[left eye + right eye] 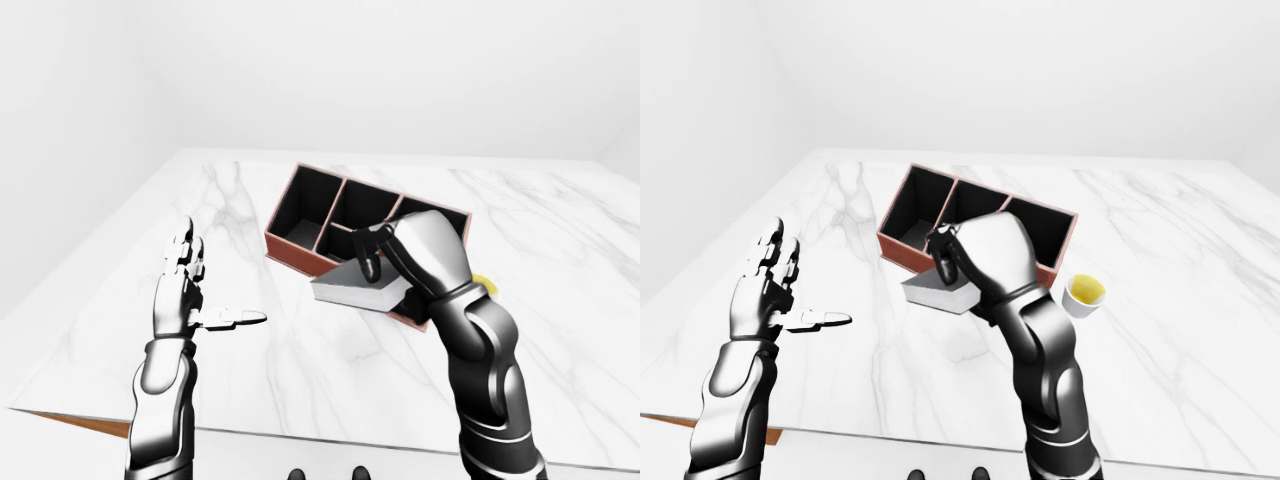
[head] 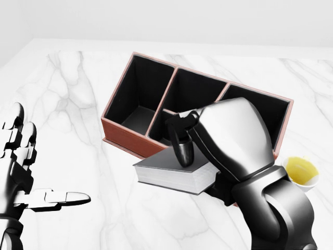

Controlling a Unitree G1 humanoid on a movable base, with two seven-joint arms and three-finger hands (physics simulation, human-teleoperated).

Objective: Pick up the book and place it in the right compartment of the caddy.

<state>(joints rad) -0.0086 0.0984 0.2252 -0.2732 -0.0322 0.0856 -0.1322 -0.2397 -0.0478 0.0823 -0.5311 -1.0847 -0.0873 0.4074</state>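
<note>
White marble tabletop (image 2: 67,104) under plain white walls; book held above it by the right hand.

Book (image 2: 171,174): dark cover, white page edges, lying roughly flat and lifted clear of the tabletop, clamped in the right hand (image 2: 221,143) with one dark finger (image 2: 183,148) pressed on the cover. In the head view it overlaps the lower wall of the caddy (image 2: 125,136), a reddish-brown box with black compartments standing toward the tabletop's far edge. White cup (image 1: 1084,295) with yellow contents stands just beside the caddy's right end. Left hand (image 2: 23,172) hovers well apart near the tabletop's left edge, fingers spread wide, holding nothing.
</note>
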